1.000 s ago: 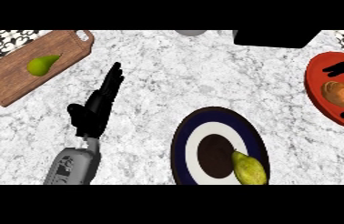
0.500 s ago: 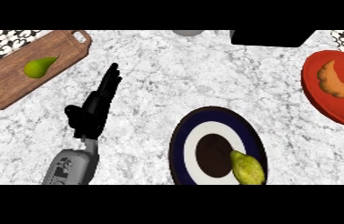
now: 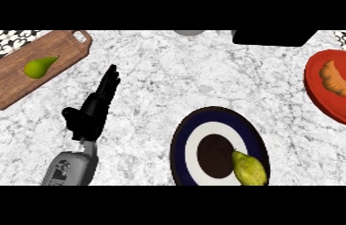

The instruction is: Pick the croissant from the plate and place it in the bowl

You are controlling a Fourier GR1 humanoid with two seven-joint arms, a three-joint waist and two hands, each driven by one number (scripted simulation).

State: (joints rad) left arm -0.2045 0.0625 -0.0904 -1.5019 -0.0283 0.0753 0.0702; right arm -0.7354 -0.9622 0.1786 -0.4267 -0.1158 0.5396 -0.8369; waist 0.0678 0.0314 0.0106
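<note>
A golden-brown croissant point(image 3: 331, 77) lies inside a red round dish point(image 3: 317, 89) that the right edge cuts off. A navy-rimmed plate point(image 3: 186, 151) with a white ring and dark centre sits at the lower middle. It carries a yellow-green pear point(image 3: 249, 168) and no croissant. My left hand point(image 3: 91, 112) rests on the counter at the left, open, with straight fingers pointing up and slightly right, far from both dishes. My right hand shows nowhere.
A wooden cutting board point(image 3: 57, 48) at the upper left carries a green pear point(image 3: 39, 66). A black box point(image 3: 273, 36) and a grey round object point(image 3: 189, 32) sit along the far edge. Bare marble counter point(image 3: 175, 82) lies between the left hand and the dishes.
A dark shape over the red dish one second ago has left the view. The croissant now lies a little higher in that dish. The left hand has barely shifted.
</note>
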